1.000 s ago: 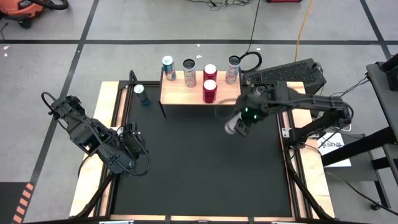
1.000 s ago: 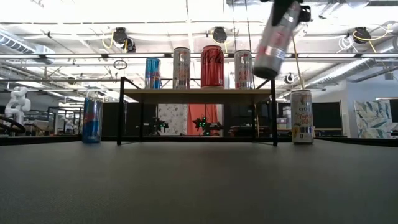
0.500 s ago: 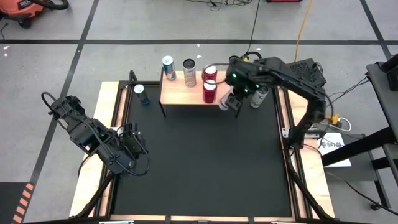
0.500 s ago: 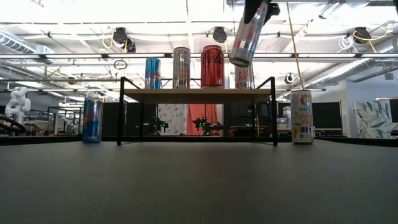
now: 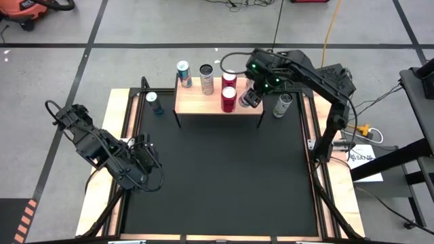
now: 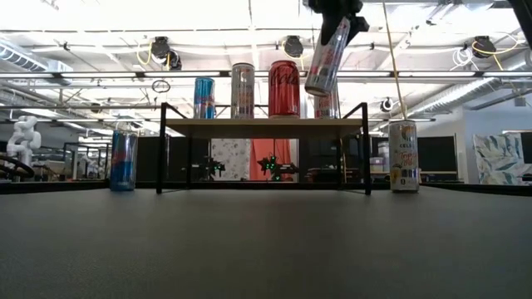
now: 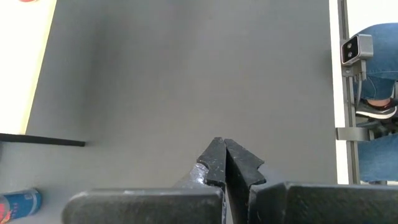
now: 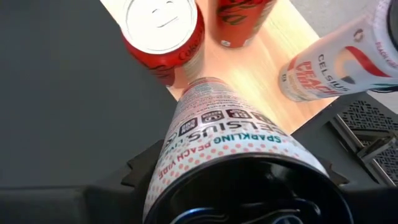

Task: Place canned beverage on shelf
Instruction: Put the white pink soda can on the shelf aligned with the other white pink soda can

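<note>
The shelf (image 5: 203,102) is a light-wood board on thin black legs at the table's far side. Two red cans (image 5: 228,99), a silver can (image 5: 207,78) and a blue-and-white can (image 5: 184,73) stand on it. A Celsius can (image 8: 329,59) stands at its far right. My right gripper (image 5: 256,91) is shut on a white Celsius can (image 6: 326,56) above the shelf's right end, beside the near red can (image 8: 163,34). My left gripper (image 7: 224,163) is shut and empty, raised over the table's left near part (image 5: 140,163). My right gripper holds the white can by its upper end (image 6: 338,23), coming from above at a slant. The can hangs tilted below the fingers, its lower end (image 6: 316,86) toward the table's left, clear of the shelf board. In the right wrist view the fingers show on both sides of the can.
A blue can (image 5: 154,103) stands on the table left of the shelf. A pale can (image 5: 283,105) stands on the table right of it. The black mat (image 5: 217,176) stretches between the shelf and the near edge. A person's legs (image 7: 379,93) show beyond the table.
My right gripper has carried the white can from over the mat toward the table's far edge and somewhat left, until it is over the shelf's right end. The can has stayed tilted and clear throughout.
</note>
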Robot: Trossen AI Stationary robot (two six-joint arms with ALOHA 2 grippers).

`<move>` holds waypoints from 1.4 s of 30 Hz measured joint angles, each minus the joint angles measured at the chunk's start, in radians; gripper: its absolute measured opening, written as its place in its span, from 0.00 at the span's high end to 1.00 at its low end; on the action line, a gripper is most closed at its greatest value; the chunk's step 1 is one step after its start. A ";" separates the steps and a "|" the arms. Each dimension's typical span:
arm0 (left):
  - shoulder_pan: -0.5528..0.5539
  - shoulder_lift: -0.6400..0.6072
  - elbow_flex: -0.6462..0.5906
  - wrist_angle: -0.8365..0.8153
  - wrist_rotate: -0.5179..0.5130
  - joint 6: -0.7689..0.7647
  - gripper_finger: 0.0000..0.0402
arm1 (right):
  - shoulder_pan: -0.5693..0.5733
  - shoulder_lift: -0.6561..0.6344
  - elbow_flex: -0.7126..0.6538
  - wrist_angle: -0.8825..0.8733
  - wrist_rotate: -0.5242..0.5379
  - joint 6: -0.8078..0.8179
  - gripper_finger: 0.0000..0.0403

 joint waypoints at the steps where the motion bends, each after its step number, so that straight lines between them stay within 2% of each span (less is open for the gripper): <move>1: 0.000 0.000 0.000 0.000 0.000 0.000 1.00 | -0.005 0.001 0.000 0.000 -0.001 0.000 0.42; 8: 0.000 0.000 0.000 0.000 0.000 -0.001 1.00 | -0.034 0.008 -0.002 0.001 -0.055 0.001 0.42; 21: 0.000 0.004 0.000 0.000 0.000 -0.050 1.00 | -0.079 0.010 -0.030 0.000 -0.049 -0.018 0.42; 42: 0.000 0.004 0.000 0.000 0.000 -0.052 1.00 | -0.080 0.007 -0.102 0.001 -0.017 -0.051 0.42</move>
